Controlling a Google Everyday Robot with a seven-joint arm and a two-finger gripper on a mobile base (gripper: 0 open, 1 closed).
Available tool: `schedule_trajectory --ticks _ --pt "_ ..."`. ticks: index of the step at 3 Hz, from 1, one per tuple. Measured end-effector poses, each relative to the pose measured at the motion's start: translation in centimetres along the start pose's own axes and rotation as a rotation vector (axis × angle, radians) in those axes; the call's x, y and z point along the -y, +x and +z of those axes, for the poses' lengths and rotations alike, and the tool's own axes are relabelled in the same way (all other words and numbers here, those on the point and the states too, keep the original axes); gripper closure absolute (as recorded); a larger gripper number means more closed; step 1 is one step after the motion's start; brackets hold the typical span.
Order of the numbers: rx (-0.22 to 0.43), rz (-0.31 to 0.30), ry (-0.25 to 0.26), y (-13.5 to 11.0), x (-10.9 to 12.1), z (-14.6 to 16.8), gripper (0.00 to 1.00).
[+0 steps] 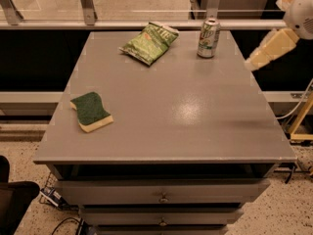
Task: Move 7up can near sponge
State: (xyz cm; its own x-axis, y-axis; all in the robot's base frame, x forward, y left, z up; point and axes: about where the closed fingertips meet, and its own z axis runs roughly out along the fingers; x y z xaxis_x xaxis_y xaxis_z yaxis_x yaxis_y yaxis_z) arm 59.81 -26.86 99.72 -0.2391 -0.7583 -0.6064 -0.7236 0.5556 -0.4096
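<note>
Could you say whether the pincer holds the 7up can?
No; the pincer hangs right of the table, apart from the standing 7up can.

The gripper [258, 57], right of the table [161, 131], is blurred.

I saw a dim, warm-toned scene: overhead light left a soft glare patch on the grey table [156, 97], a faint shadow lay near its right edge, and the gripper [255, 60], beyond that edge, was brightly lit.
</note>
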Motion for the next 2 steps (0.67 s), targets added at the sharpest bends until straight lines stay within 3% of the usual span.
schedule_trajectory --ticks 2 --pt "0.411 0.243 0.071 -1.3 3.9 7.0 0.0"
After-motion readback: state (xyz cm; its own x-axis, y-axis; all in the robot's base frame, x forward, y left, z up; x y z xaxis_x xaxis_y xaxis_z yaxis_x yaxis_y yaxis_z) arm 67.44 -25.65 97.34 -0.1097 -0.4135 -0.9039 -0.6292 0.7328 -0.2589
